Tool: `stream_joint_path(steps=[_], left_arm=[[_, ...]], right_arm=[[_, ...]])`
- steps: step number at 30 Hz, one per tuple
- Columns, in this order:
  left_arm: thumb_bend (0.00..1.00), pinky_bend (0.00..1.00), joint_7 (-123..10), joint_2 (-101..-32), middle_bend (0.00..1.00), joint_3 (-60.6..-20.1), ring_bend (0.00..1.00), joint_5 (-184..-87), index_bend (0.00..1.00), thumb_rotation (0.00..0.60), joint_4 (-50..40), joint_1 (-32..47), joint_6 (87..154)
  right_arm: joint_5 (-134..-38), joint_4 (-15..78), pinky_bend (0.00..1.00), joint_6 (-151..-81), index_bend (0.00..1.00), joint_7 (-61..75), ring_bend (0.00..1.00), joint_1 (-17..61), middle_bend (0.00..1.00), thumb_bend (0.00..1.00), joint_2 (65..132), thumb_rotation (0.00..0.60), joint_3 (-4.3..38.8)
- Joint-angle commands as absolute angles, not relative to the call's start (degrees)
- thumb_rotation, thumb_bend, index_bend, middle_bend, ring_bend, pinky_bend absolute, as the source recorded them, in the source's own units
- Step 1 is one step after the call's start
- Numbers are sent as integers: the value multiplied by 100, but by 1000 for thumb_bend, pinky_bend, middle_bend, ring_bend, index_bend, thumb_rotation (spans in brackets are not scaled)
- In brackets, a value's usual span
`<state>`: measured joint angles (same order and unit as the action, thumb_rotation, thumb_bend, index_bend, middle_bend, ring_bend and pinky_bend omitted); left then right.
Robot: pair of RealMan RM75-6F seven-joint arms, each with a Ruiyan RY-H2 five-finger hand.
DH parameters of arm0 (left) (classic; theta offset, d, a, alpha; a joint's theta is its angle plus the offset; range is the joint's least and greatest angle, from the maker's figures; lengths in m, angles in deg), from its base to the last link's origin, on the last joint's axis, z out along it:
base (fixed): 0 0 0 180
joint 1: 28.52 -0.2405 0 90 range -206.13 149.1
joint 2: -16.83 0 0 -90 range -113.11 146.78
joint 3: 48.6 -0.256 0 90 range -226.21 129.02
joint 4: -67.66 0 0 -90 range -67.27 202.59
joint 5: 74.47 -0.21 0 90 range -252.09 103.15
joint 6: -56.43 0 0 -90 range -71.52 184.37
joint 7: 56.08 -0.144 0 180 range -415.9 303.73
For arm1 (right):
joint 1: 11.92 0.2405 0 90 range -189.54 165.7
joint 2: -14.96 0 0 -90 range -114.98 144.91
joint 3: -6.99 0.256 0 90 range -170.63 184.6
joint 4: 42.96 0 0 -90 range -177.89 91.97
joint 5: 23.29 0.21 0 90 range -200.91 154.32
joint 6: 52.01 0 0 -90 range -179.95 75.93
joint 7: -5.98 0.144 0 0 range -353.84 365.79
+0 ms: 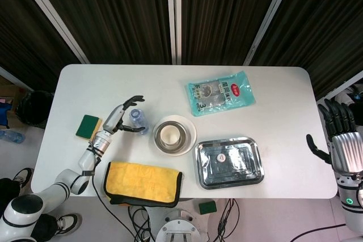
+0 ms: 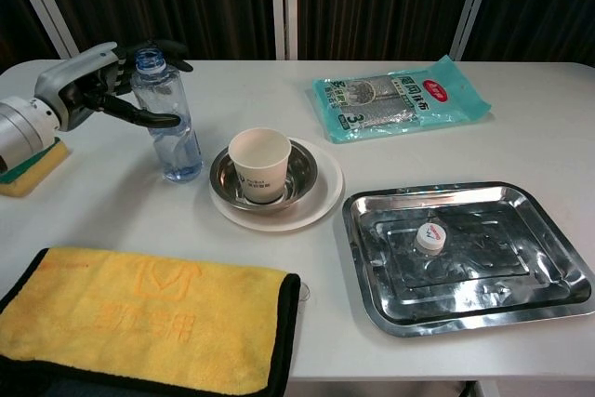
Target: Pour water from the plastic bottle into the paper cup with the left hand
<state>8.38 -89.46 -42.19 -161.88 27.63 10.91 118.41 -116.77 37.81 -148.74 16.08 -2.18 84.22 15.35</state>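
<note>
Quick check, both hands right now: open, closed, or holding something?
Left hand: open, fingers curved around the bottle, no firm grip visible yet.
Right hand: open, fingers spread, holding nothing.

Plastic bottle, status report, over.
Left hand open, fingers around the plastic bottle, grip not yet closed. Right hand open, off the table edge. Bottle upright, uncapped, beside the paper cup. Pour path clear.

White table [image 1: 272,117] bears bottle [image 2: 167,118], plate [image 2: 330,194], tray [image 2: 558,299], towel [image 2: 139,318], sponge [image 1: 89,126], packet [image 1: 221,92].
</note>
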Motion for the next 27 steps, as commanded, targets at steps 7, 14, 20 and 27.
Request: stream_joint_path(steps=[7,14,20,27], left_arm=[[62,209,1444,-9007,270,-4298,170,-16170,193,600,2838,1215,11628],[62,212,1580,-9053,300,-4335,190,-16148,250,600,2919,1274,11515],[62,213,1649,-9095,333,-4369,198,-16135,297,600,2995,1291,11474],[63,265,1808,-9134,370,-4400,234,-16114,373,600,3095,1280,11436]], right_arm=[[-11590,3673,0,-14853,0,1714,0,-251,0,350,8449,600,1535],[-11544,3616,0,-14839,0,1781,0,-266,0,350,8452,600,1543],[-11516,3587,0,-14805,0,1793,0,-269,0,351,8470,600,1537],[-11494,3580,0,-14768,0,1782,0,-269,0,352,8475,600,1532]])
